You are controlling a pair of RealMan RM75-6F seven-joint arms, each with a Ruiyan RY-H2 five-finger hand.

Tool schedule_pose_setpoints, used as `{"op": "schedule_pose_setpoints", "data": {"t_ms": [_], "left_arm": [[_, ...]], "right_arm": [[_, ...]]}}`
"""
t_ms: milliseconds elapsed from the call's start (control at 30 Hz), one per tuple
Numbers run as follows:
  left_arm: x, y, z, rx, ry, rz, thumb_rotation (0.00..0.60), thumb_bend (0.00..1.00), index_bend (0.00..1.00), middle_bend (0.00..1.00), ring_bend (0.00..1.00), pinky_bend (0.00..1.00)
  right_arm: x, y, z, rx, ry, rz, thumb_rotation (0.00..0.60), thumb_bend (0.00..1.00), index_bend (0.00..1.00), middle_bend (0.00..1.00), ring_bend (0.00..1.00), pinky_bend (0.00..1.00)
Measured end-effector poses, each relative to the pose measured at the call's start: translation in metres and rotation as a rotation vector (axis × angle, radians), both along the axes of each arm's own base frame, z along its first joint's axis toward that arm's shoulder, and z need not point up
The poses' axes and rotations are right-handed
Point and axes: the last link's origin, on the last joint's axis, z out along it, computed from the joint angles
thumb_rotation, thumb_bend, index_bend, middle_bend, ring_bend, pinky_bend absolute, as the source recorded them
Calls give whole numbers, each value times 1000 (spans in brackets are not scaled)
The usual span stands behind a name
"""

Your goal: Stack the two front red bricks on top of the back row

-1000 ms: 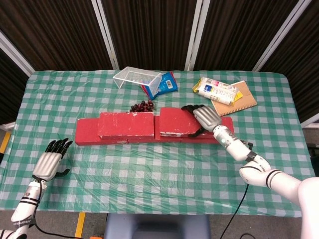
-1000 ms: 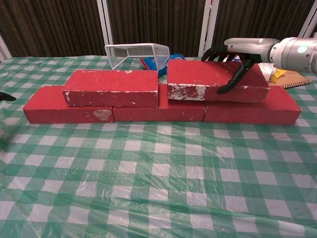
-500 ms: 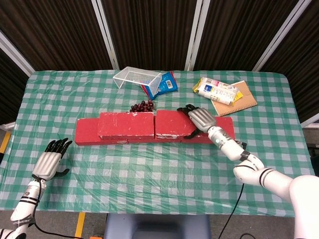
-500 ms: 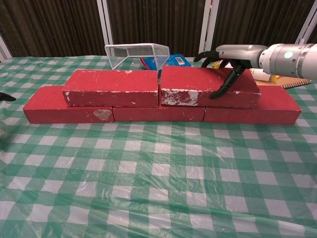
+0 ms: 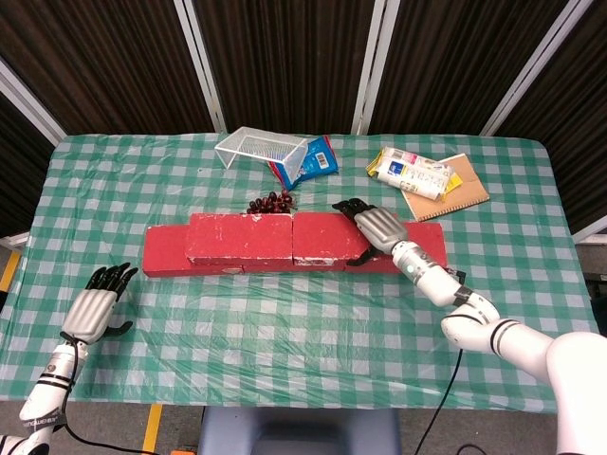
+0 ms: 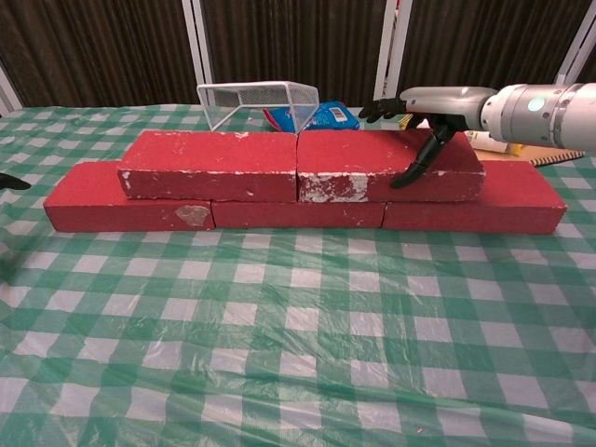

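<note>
Head view: two upper bricks side by side on back row point(image 5: 285, 258), ends touching. Right hand point(image 5: 372, 229) grips right upper brick point(image 5: 327, 239), fingers over top, thumb on front face. Left upper brick point(image 5: 239, 238) free. Left hand point(image 5: 96, 308) low near table point(image 5: 285, 332) front-left edge, fingers apart, holding nothing. One grape bunch point(image 5: 271, 201) behind bricks.

Chest view: three bottom bricks in row, two on top. Right hand clasps right upper brick. One wire basket point(image 6: 259, 99) behind.

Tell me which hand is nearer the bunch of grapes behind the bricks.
Right. The right hand rests on the upper right brick, just right of the grapes. The left hand sits far off at the table's near left edge.
</note>
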Motion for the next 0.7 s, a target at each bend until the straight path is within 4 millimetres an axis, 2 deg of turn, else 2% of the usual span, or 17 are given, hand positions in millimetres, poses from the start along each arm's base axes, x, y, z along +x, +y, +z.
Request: {"op": "schedule_pose_setpoints", "data": {"t_ms": [267, 700], "left_arm": [[0, 0, 0, 0, 0, 0, 600, 229, 0, 0, 0, 27], [1, 0, 1, 7, -2, -10, 600, 227, 0, 0, 0, 27]], "right_arm": [[0, 0, -2, 1, 8, -1, 600, 109, 0, 99, 4, 275], [-1, 1, 3, 2, 3, -16, 600, 80, 0, 21, 0, 192]]}}
